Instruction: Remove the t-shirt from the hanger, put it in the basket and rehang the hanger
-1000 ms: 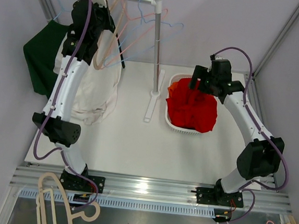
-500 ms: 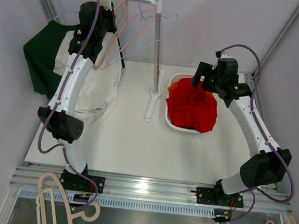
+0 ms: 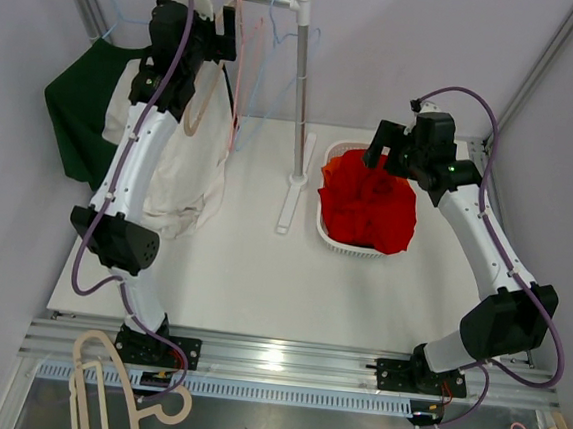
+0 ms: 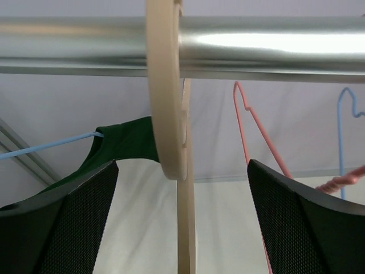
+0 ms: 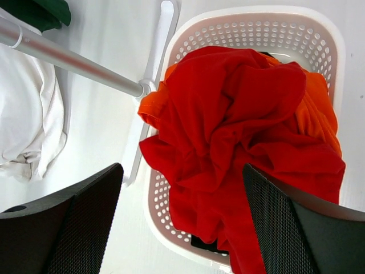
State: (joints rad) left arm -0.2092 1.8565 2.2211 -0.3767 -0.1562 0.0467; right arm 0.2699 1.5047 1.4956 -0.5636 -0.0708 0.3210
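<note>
Left pincer [image 4: 182,165] gapes level beneath the rail [image 4: 274,48], straddling the cream hanger [image 4: 165,114].

Two white arms with black joints, each trailing a purple cable [image 3: 456,89].
The left arm [image 3: 131,161] and right arm [image 3: 476,229] wear glossy white shells between bulky black housings, bolted down on black base plates [image 3: 154,349] low in the frame; close up, the fingers [image 4: 74,228] are black with a fine dotted texture.
</note>
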